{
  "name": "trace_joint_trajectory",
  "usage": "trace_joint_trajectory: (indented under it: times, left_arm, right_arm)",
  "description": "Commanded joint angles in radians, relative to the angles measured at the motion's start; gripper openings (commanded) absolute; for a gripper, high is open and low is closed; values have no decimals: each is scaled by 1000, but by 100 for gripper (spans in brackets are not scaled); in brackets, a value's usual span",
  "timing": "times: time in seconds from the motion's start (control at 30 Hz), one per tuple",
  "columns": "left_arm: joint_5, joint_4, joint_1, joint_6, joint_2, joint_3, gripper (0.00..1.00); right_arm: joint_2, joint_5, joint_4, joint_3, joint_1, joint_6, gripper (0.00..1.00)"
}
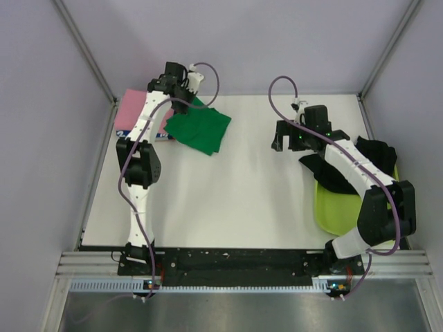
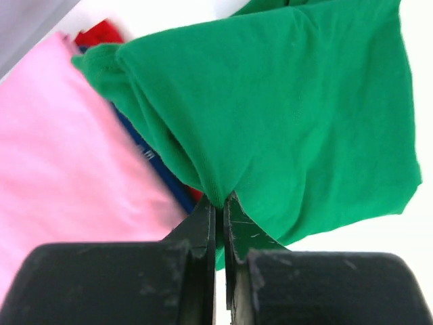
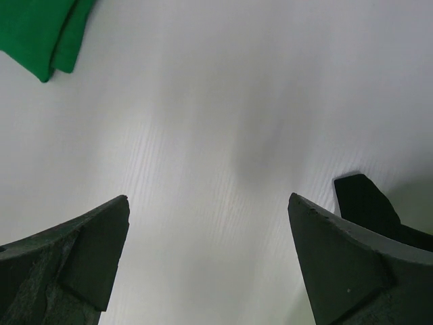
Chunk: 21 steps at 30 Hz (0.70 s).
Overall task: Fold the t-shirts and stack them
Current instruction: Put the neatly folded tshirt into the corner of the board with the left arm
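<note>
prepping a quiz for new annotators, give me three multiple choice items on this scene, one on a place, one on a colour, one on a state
1. Where is the black t-shirt?
A) far left corner
B) dead centre
C) at the lime-green tub, on the right

2. What colour is the t-shirt pinched by the left gripper?
A) green
B) red
C) black

3. How does the right gripper stand?
A) shut tight
B) wide open, holding nothing
C) out of view

Answers:
1 C, the top view shows black cloth at the tub's edge.
2 A, the left wrist view shows the green t-shirt between the closed fingers.
3 B, its fingers stand far apart above the bare table.
</note>
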Motion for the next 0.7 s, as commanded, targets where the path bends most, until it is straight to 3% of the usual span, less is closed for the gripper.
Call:
trace_joint_trajectory:
  times: [0.0,0.33,0.67]
  left_arm:
    - [-258,15,5,131,-23,19,0]
    - [-496,167,9,271,-81,31,0]
    - [-553,224,34,337,-136,56,0]
  right_arm:
    - [-41,21,-8,-4,6,-31,99]
    - [-44,43,-28,-22,6,-46,99]
    - [-44,67,-33,-49,5,-64,99]
